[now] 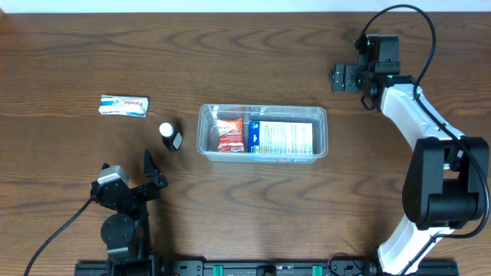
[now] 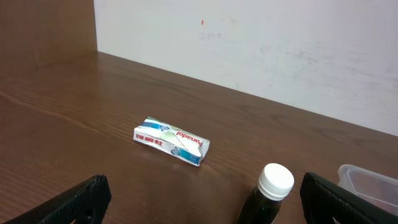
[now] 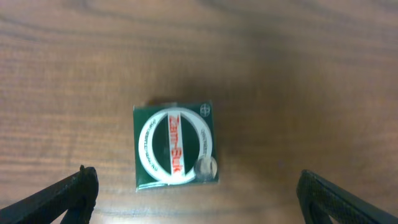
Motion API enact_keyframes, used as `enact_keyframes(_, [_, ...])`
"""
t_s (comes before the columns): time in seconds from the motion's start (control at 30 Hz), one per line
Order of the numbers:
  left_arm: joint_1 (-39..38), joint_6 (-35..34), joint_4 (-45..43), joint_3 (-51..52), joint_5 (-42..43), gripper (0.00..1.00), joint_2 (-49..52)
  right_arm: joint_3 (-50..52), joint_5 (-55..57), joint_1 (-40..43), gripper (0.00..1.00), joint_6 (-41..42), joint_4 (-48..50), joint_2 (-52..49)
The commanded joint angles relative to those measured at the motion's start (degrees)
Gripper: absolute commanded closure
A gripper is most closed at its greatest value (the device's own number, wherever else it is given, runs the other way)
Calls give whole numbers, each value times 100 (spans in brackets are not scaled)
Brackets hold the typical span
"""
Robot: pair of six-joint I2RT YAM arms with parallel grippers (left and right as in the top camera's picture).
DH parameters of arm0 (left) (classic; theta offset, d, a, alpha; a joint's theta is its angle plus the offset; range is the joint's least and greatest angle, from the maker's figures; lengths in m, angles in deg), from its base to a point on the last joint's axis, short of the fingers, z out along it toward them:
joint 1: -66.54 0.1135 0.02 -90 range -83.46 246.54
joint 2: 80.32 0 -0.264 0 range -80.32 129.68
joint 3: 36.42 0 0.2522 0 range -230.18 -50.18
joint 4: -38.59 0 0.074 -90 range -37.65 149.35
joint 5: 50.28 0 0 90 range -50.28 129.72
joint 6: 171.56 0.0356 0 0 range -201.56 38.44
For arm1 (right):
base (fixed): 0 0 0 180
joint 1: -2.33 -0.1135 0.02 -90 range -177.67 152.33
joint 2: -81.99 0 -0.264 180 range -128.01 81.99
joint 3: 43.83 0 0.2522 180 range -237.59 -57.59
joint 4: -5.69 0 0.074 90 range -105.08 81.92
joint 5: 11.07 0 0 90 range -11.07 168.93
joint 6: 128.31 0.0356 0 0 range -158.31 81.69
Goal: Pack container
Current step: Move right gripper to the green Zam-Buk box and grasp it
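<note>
Found the container [image 1: 263, 108] mid-table, already holding a red packet [image 1: 229, 135] and a blue-white box [image 1: 281, 138]. Counted three things outside: white packet [image 1: 123, 106], bottle [image 1: 170, 136], green box [image 3: 176, 144]. Saw left gripper [image 1: 156, 175] and right gripper [image 1: 345, 78] spread wide, empty.

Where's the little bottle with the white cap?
Overhead, the bottle sits just left of the container, right of the Panadol box.

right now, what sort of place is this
Probably a robot test bench: a wood-grain table against a plain white wall, with a Panadol pack and a clear container laid out on it.
</note>
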Motion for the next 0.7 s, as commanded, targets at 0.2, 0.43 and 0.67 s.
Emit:
enact_keyframes(0.2, [28, 114, 210, 120, -63, 2, -28, -61, 61, 7, 1, -472, 719, -619])
enact_keyframes(0.43, [28, 114, 210, 120, -63, 2, -28, -61, -155, 2, 1, -505, 879, -868])
enact_keyframes(0.67, [28, 114, 212, 120, -66, 2, -28, -61, -415, 2, 1, -968, 896, -1060])
